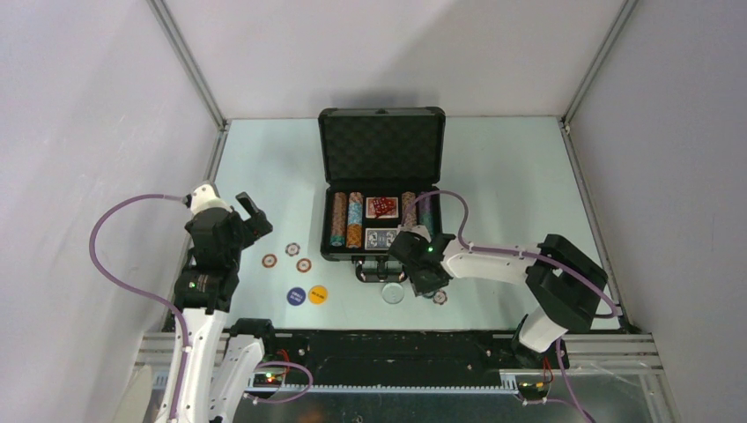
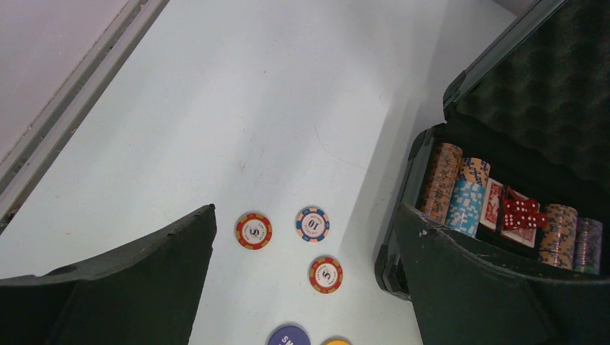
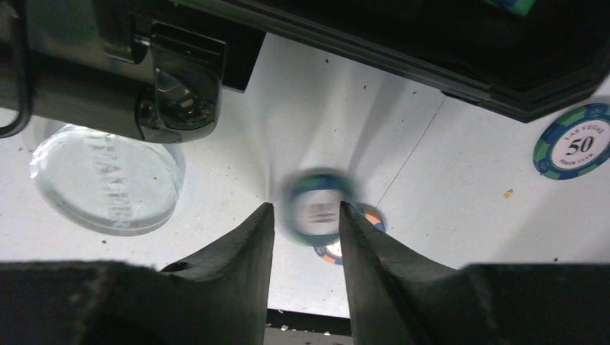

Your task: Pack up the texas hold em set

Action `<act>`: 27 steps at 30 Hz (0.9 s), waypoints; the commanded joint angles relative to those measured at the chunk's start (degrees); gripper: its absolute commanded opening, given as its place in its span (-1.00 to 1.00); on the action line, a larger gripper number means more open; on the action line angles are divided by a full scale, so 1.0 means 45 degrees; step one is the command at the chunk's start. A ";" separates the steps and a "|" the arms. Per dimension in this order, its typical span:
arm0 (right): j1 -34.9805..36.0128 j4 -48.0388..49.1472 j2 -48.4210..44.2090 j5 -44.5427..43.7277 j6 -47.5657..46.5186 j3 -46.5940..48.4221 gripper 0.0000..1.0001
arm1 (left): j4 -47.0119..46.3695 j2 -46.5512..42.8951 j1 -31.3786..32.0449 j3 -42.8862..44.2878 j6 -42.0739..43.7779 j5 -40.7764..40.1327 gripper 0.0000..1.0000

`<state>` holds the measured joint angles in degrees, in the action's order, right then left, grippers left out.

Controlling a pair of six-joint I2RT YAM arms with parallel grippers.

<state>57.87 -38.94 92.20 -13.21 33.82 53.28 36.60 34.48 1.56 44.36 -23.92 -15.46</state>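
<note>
Poker chip (image 3: 320,210) by the right end effector (image 3: 306,207) is blurred, unreadable.

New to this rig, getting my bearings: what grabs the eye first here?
The open black case at the middle of the table, with chip stacks and red dice inside. Just in front of it, the right gripper straddles a blurred chip.

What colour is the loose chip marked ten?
The ten chip is blue with peach stripes; clearest in the left wrist view.
</note>
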 commanded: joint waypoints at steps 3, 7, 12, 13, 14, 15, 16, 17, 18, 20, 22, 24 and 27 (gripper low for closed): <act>-0.0663 -0.0290 -0.1490 -0.0258 0.0055 0.0270 -0.17 | -0.0222 -0.0036 -0.0113 0.0025 0.0241 -0.0100 0.97; -0.1508 -0.0464 -0.1847 -0.0392 -0.0076 0.0270 -0.16 | -0.0213 -0.0040 -0.0123 0.0022 0.0249 -0.0099 0.97; -0.2371 -0.0714 -0.1994 -0.0634 0.0017 0.0242 -0.09 | -0.0204 -0.0080 -0.0113 0.0003 0.0257 -0.0126 0.97; -0.2518 -0.0757 -0.2072 -0.0675 0.0177 0.0151 -0.08 | -0.0199 -0.0083 -0.0113 0.0000 0.0257 -0.0145 0.97; -0.2862 -0.0789 -0.2121 -0.0662 0.0364 0.0084 -0.03 | -0.0201 -0.0084 -0.0113 0.0000 0.0257 -0.0140 0.97; -0.3046 -0.0785 -0.2260 -0.0621 0.0447 -0.0094 0.01 | -0.0198 -0.0084 -0.0113 0.0003 0.0257 -0.0139 0.97; -0.3428 -0.0772 -0.2341 -0.0541 0.0627 -0.0185 0.10 | -0.0201 -0.0069 -0.0113 -0.0005 0.0267 -0.0133 0.97; -0.3753 -0.0700 -0.2525 -0.0511 0.0696 -0.0415 0.15 | -0.0213 -0.0067 -0.0113 0.0001 0.0260 -0.0126 0.97; -0.3892 -0.0643 -0.2621 -0.0416 0.0806 -0.0541 0.25 | -0.0201 -0.0065 -0.0113 0.0004 0.0259 -0.0110 0.97; -0.4297 -0.0380 -0.2898 -0.0127 0.0921 -0.1066 0.34 | -0.0211 -0.0064 -0.0123 0.0015 0.0245 -0.0100 0.97; -0.4606 -0.0140 -0.2934 0.0122 0.1021 -0.1391 0.37 | -0.0219 -0.0050 -0.0114 0.0024 0.0246 -0.0087 0.97; -0.4774 0.0025 -0.2873 0.0199 0.1129 -0.1632 0.37 | -0.0223 -0.0045 -0.0113 0.0025 0.0238 -0.0063 0.97; -0.4830 0.0348 -0.2742 0.0301 0.1263 -0.1836 0.36 | -0.0213 -0.0049 -0.0113 0.0028 0.0253 -0.0079 0.97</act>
<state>36.47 -39.99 80.05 -12.78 37.63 45.87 36.60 34.48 1.56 44.36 -23.90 -15.46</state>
